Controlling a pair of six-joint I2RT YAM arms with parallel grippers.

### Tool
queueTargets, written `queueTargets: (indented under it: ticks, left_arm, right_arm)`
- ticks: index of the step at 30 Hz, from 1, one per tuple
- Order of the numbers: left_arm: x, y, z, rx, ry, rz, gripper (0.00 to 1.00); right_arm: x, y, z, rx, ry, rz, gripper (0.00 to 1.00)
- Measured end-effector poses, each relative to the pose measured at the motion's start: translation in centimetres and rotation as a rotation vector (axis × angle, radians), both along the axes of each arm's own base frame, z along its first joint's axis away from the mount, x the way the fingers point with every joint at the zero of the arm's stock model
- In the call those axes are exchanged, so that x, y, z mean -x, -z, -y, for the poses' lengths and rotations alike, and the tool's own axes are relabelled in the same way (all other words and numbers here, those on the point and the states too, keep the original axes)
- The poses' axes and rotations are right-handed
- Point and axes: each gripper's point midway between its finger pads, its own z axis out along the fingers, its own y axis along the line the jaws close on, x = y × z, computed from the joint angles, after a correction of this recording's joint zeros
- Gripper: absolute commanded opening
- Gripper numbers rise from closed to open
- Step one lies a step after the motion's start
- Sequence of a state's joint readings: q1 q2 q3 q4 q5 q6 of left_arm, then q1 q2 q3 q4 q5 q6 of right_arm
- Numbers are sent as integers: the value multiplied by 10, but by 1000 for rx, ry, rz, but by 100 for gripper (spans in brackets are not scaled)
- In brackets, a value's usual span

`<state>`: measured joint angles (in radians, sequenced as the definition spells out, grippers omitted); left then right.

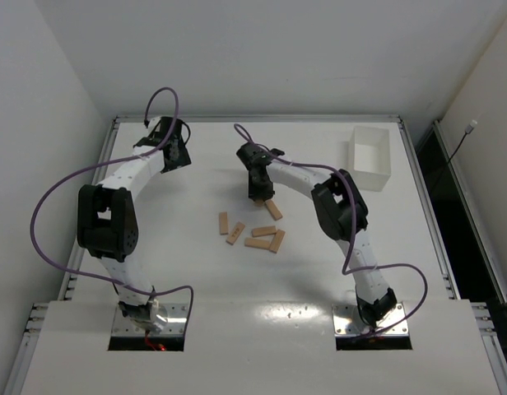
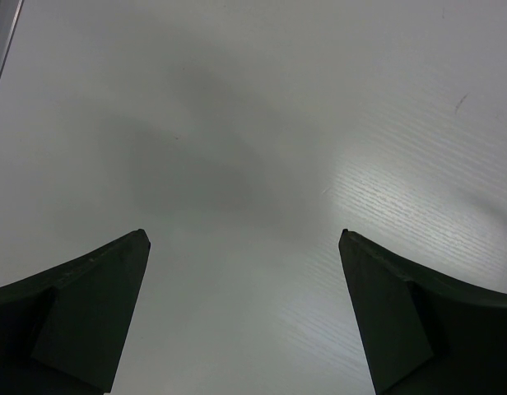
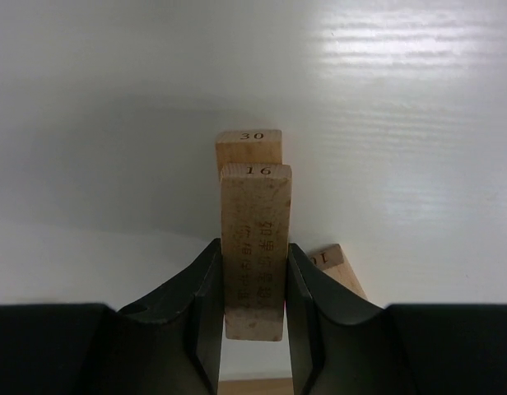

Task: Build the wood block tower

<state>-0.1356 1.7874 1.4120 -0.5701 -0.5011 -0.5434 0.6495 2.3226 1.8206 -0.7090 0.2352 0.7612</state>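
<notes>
While one wood block is clamped in the R gripper beside a 2nd block near the table centre, stacking is barely begun; contact can't be told. Other blocks are to be stacked. L gripper is held wide and empty towards the far-left corner.
</notes>
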Motion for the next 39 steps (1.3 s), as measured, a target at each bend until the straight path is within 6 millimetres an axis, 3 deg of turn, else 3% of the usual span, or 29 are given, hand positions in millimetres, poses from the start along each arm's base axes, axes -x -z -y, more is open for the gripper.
queueTargets:
  ticks: [9,12,15,19,26,30,33,39]
  left_arm:
    - [5,-1,0,7,4,8,100]
    - [5,-3,1,8,5,13,100]
    - [5,-5,0,8,4,18,100]
    - [5,-5,1,9,5,21,100]
    - [4,-6,1,9,5,23,100]
    - [4,-5,2,7,24,15,100]
    - [4,-4,5,8,53,4,100]
    - [7,-3,18,-3,108,-3,100]
  right_arm:
    - [22,-1,15,2,1,-44,3]
    - [22,-1,16,-7,2,-50,36]
    - [22,0,15,-28,-1,-59,46]
    - [23,1,14,-47,-7,-75,68]
    - [22,1,14,-52,-48,-74,71]
    - [18,-12,15,-42,-101,-33,71]
    - [13,-39,23,-20,-147,45,68]
    - [14,-109,58,71,-262,249,58]
